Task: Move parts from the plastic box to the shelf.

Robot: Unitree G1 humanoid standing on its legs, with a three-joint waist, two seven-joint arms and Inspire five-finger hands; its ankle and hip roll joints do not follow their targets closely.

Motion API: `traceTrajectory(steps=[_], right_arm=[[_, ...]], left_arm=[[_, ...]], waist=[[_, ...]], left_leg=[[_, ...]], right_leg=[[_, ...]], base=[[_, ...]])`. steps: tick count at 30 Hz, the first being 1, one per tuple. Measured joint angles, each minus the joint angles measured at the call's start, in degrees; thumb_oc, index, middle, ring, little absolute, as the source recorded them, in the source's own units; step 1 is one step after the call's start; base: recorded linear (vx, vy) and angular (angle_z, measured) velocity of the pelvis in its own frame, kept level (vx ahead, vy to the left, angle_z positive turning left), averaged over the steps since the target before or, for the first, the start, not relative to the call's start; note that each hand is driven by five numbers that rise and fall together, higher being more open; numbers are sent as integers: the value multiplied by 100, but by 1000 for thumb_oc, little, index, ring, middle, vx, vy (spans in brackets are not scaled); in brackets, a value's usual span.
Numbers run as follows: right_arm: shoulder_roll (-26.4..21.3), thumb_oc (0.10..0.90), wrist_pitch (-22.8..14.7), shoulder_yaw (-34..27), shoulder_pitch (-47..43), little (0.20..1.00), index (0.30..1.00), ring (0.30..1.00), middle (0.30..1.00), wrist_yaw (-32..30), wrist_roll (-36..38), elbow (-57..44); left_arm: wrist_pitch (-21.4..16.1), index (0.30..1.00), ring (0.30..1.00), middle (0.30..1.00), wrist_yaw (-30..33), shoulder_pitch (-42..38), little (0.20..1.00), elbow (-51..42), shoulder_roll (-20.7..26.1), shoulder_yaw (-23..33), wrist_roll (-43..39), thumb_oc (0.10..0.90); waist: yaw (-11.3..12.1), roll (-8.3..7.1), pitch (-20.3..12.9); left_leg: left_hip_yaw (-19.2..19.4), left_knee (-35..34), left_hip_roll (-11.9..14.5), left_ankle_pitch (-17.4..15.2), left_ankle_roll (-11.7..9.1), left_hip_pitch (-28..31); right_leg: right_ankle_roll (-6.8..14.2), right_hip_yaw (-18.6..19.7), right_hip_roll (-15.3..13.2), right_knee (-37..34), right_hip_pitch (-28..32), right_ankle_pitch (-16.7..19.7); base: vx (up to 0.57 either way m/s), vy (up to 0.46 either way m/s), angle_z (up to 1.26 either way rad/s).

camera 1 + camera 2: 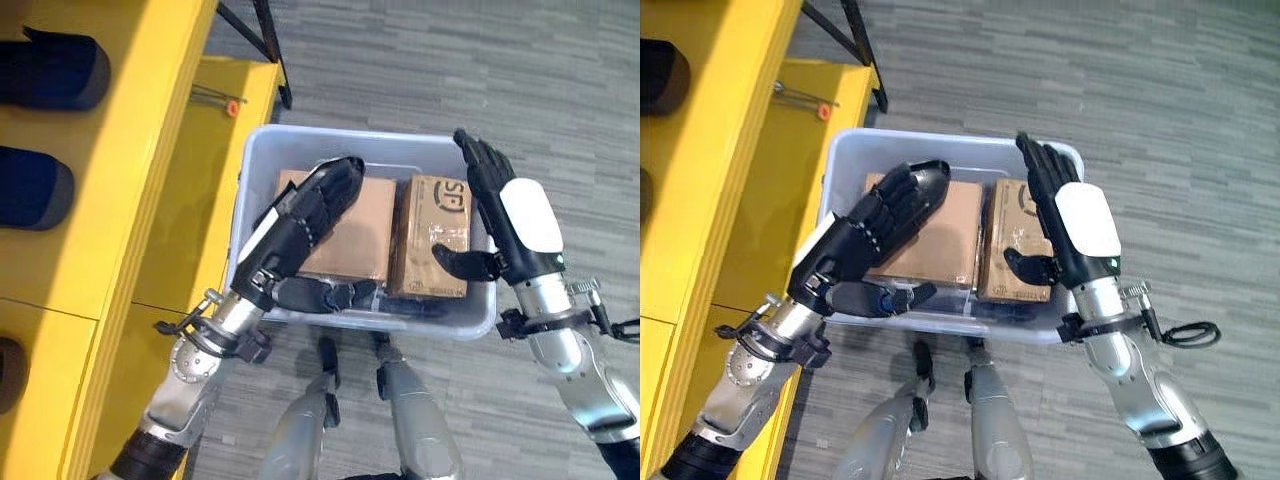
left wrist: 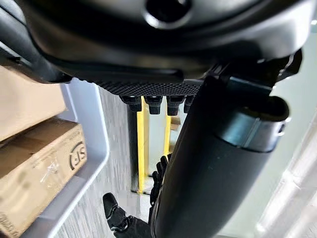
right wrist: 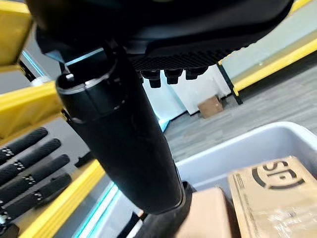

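Observation:
A translucent plastic box (image 1: 330,140) stands on the floor and holds two cardboard boxes. The larger, plain one (image 1: 360,235) lies on the left and a smaller printed one (image 1: 432,225) on the right. My left hand (image 1: 300,225) hovers open over the larger box, fingers stretched across its top and thumb (image 1: 880,298) down by the near wall. At the plastic box's right wall my right hand (image 1: 515,215) is open, fingers straight along that wall and thumb pointing at the smaller box (image 3: 272,193). Neither hand holds anything.
The yellow shelf (image 1: 130,150) runs along the left, close to the plastic box. Dark rounded items (image 1: 50,70) lie on its upper level. A thin orange-tipped tool (image 1: 215,98) rests on a lower board. A black stand leg (image 1: 268,40) is behind.

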Motion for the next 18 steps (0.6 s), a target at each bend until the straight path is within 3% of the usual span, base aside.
traceTrajectory(steps=[1, 5, 8, 14, 18], right_arm=[[4, 900, 0, 38, -17, 1000, 1000, 1000, 1000, 0, 9, 31], [4, 900, 82, 125, -232, 1000, 1000, 1000, 1000, 0, 45, 241], [-2, 900, 106, 126, -228, 1000, 1000, 1000, 1000, 1, 44, 241], [-9, 900, 58, 233, -264, 1000, 1000, 1000, 1000, 22, 26, 241], [-146, 900, -63, 551, -771, 1000, 1000, 1000, 1000, 166, -188, 240]], left_arm=[[0, 1000, 1000, 1000, 14, 28, 1000, 2, 4, -38, 1, 900], [-10, 1000, 1000, 1000, 38, -20, 1000, 1, -6, -57, 2, 900], [-21, 1000, 1000, 1000, 146, -140, 1000, 8, -8, -48, 0, 900], [-131, 1000, 1000, 1000, 226, -241, 1000, 4, -8, -48, -1, 900], [-127, 1000, 1000, 1000, 409, -193, 1000, 8, -10, -42, -8, 900]], waist=[[-1, -1, 0], [-35, 14, -5], [-76, 21, -7], [-67, 41, -11], [-10, 53, -10]], left_leg=[[-39, -39, -6, 2, -40, 32], [-61, -202, 191, -8, -196, 120], [-54, -338, 312, 7, -293, 322], [-54, -446, 345, 0, -369, 460], [-69, -449, 324, 12, -386, 436]], right_leg=[[-26, -6, 7, -17, 18, 183], [-207, -124, 231, -245, 134, 317], [-225, -133, 342, -413, 338, 330], [-286, -139, 375, -587, 507, 367], [-297, -155, 351, -612, 508, 361]], base=[[65, -46, 14], [50, -12, -3], [48, -1, -11], [66, -15, -1], [60, -50, 3]])
